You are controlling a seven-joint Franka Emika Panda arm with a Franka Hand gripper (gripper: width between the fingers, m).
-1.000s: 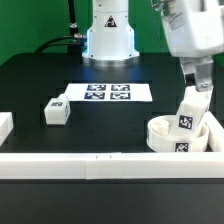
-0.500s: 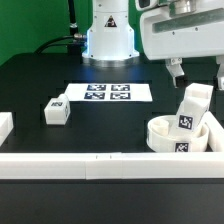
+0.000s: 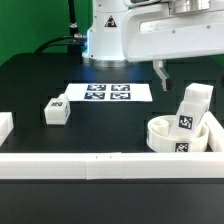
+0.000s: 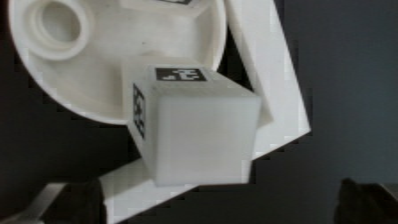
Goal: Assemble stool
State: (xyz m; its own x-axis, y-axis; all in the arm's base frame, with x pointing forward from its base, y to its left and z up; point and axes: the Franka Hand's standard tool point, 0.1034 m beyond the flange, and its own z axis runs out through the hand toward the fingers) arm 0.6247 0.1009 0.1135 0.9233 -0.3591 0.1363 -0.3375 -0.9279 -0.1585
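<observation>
White plastic seat (image 3: pixel 159 132), a round disc, lies on the black counter (image 3: pixel 30 80) at the exterior view's right, against the front rail (image 3: pixel 90 163). One tagged leg (image 3: pixel 193 108) stands tilted on the seat. A second leg (image 3: pixel 56 110) lies well apart toward the exterior view's left, near the marker board (image 3: pixel 108 93). A white part (image 3: pixel 4 125) at the exterior view's left edge is cut off by the frame; its kind cannot be told. Pincer (image 4: pixel 210 200) hangs above the seat and standing leg, jaws spread wide, clear of both, grasping nothing.
</observation>
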